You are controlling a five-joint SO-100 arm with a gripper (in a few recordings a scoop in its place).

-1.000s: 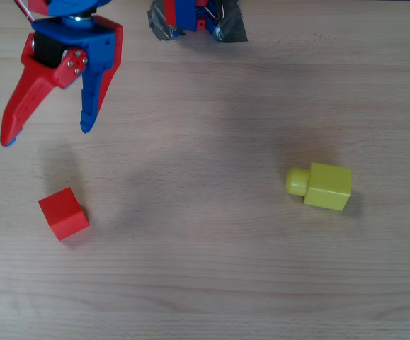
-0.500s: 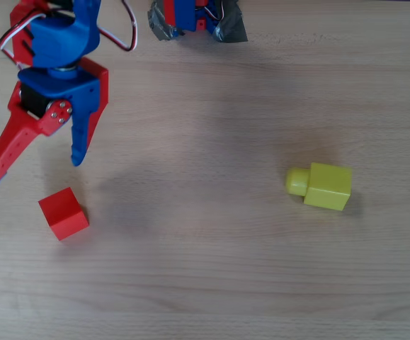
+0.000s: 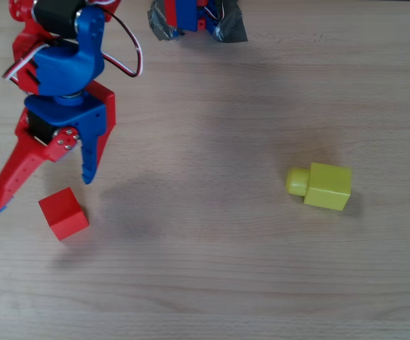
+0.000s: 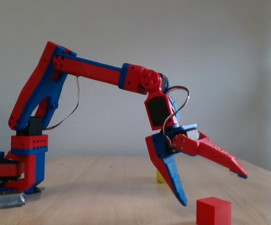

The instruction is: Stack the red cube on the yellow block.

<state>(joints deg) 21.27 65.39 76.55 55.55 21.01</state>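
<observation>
Cube [image 3: 63,213] lies just below my spread, empty pincer [image 3: 43,191] in the overhead view, between the fingertips' lines; block [image 3: 321,185] sits well right.

Arm built of red and blue plastic links with black servo blocks set between them; end effector [image 3: 42,191] has one long red tapering finger and one shorter blue one; silver screws dot its hub; red, white and black wires loop nearby.
</observation>
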